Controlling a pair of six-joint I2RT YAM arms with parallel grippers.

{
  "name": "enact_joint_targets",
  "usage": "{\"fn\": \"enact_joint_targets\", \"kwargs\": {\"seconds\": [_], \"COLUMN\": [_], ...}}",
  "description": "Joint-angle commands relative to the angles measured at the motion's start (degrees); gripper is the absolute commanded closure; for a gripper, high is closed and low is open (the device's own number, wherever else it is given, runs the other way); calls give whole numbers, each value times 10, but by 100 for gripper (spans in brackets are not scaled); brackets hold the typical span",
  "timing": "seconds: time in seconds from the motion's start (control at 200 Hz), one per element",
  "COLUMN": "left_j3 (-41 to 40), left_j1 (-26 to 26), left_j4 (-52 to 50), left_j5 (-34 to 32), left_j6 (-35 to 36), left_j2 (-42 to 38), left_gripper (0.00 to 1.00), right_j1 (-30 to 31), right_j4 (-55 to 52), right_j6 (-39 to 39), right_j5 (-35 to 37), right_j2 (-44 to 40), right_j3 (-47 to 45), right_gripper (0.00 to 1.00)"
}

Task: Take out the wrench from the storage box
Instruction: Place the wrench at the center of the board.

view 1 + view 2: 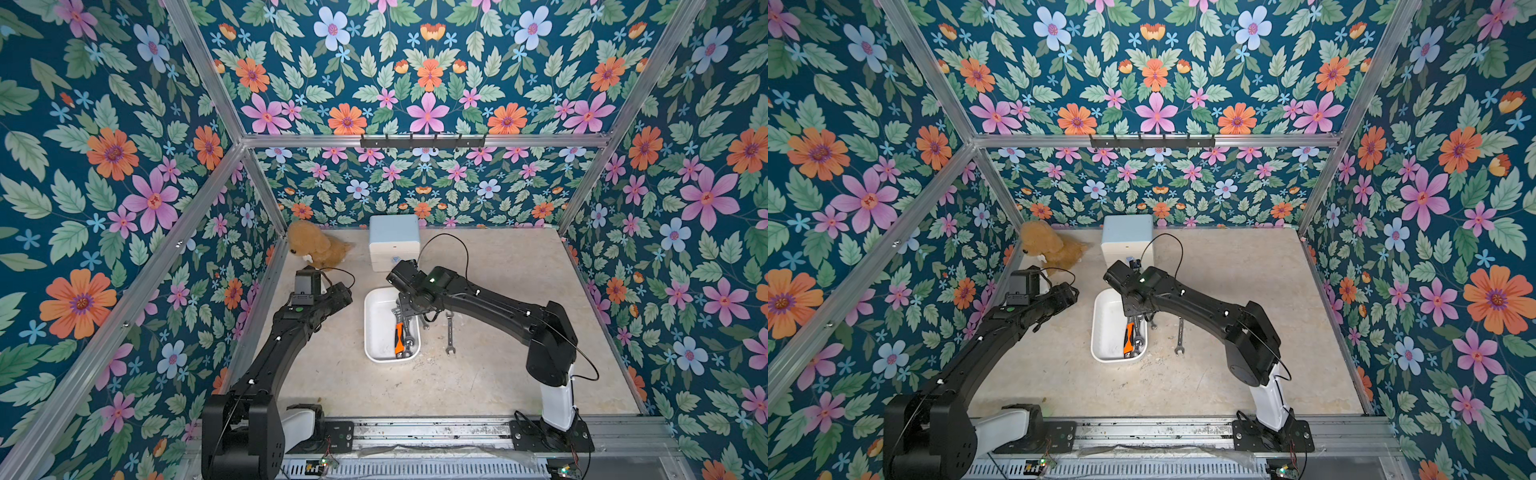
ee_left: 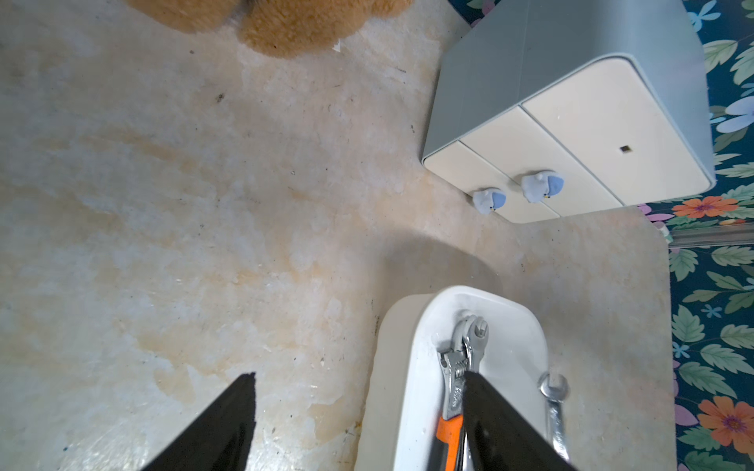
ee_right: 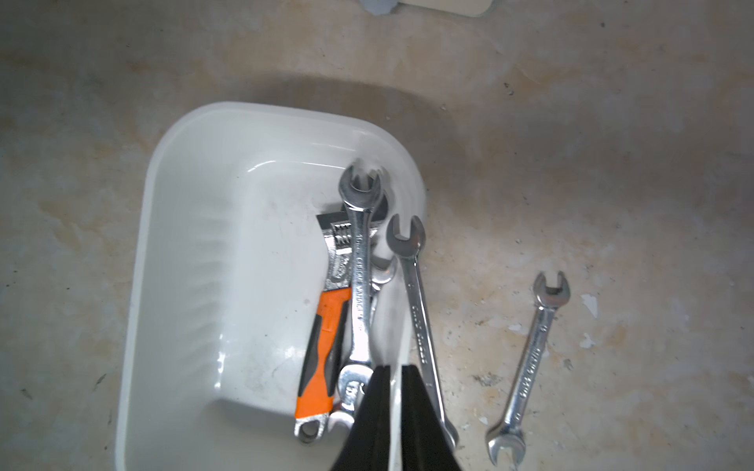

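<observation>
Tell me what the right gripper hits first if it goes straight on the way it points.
Probably the white tray's side wall: the shut right gripper aims down between the long silver wrench inside and another wrench at the rim. Depth is unclear.

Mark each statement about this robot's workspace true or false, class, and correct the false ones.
1. An orange-handled adjustable wrench lies in the storage box. True.
2. The left pincer is shut. False: it is open, its fingers wide apart.
3. A double open-end wrench lies on the table, outside the storage box. True.
4. The plush toy sits in the storage box. False: it sits on the table, near the drawer cabinet.
</observation>
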Motion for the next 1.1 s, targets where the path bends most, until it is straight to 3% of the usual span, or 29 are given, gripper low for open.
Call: {"fn": "enact_joint_targets", "kwargs": {"seconds": [0.0,0.185,0.29,0.505,0.635,1.095], "left_j3": [7,16,21,24,23,16], "left_j1": [-8,-28,-31,-31,-31,-31], "left_j4": [21,28,28,27,25,24], "left_j5": [11,11,18,15,16,14], "left_j6": [-12,-18,-20,-11,-7,-4], "left_j2": [7,34,46,56,62,53], "left_gripper": [18,18,18,18,18,18], "right_j1": [-8,-18,-44,-119,-126,-135], "right_j4": [25,85,120,146,147,119], "right_j6": [32,45,21,-146,-250,-300], "right_j5": [26,-12,-76,-162,-201,-158], "right_j2": [-39,-63,-71,-82,-50,15], "right_j3": [-61,-151,-183,-244,-238,-190], "right_gripper": [87,86,83,66,58,57]}}
